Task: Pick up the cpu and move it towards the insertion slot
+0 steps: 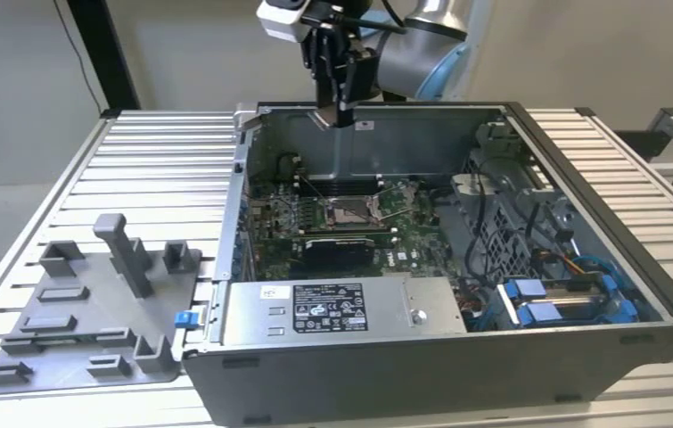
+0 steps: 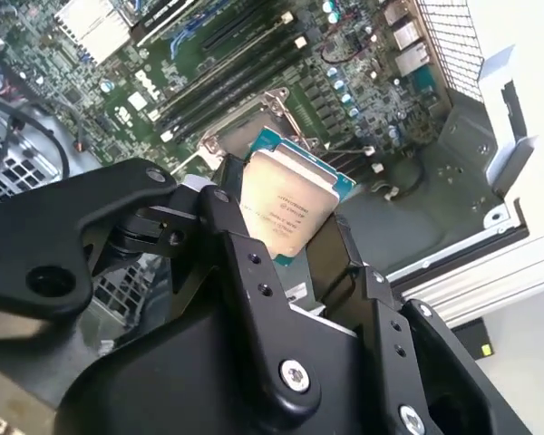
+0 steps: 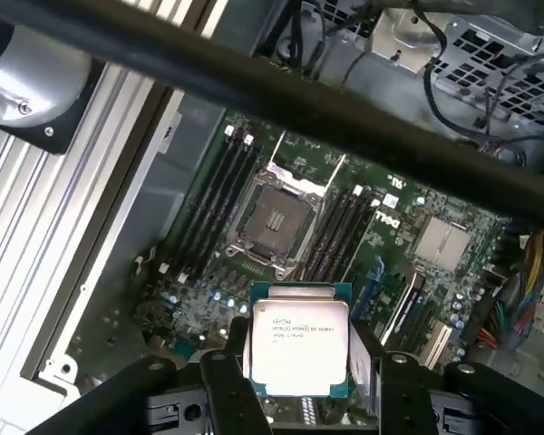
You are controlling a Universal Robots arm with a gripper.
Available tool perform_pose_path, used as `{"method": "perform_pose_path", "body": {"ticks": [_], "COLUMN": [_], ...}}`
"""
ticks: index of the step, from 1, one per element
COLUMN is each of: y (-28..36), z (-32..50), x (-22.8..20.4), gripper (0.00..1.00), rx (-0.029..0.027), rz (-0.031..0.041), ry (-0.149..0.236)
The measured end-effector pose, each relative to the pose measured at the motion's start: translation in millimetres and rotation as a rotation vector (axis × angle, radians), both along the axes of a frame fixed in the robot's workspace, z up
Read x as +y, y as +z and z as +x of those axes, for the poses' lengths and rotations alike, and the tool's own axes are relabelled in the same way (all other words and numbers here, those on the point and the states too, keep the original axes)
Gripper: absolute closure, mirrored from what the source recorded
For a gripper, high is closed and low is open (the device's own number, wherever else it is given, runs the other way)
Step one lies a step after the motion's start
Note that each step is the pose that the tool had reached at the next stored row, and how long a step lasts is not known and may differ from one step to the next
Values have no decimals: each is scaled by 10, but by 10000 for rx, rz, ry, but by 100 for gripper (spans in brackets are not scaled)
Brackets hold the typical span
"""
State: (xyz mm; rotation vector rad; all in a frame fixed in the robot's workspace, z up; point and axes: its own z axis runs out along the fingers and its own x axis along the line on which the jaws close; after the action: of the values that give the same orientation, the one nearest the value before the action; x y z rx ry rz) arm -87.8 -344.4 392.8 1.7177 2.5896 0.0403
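My gripper [image 1: 339, 114] hangs above the inside of the open computer case, shut on the cpu. The cpu [image 3: 299, 346] is a small square chip with a pale silvery face and a teal edge, clamped between the black fingers [image 3: 225, 381]. The same cpu [image 2: 286, 208] sits tilted between the fingers in the second wrist view. The insertion slot [image 1: 348, 211] is a square socket with a shiny frame and dark centre, on the green motherboard below the gripper. In the first wrist view the insertion slot [image 3: 276, 220] lies open beyond the chip.
The grey computer case [image 1: 455, 361] stands on a slatted metal table. A white-labelled power supply box [image 1: 330, 308] sits at the case's near side, and cables with blue connectors [image 1: 562, 299] at the exterior view's right. Grey fixture blocks [image 1: 98, 308] stand at the exterior view's left.
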Motion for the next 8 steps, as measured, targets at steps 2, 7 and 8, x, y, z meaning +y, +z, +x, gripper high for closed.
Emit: {"method": "perform_pose_path", "body": {"ticks": [2,7,8], "y": [0,-1,-2], "z": [0,0,0], "x": [0,0,0], "gripper": [100,100,100], "rx": [0,0,0], "rz": [0,0,0], "ry": [-359,-1240,-1419]}}
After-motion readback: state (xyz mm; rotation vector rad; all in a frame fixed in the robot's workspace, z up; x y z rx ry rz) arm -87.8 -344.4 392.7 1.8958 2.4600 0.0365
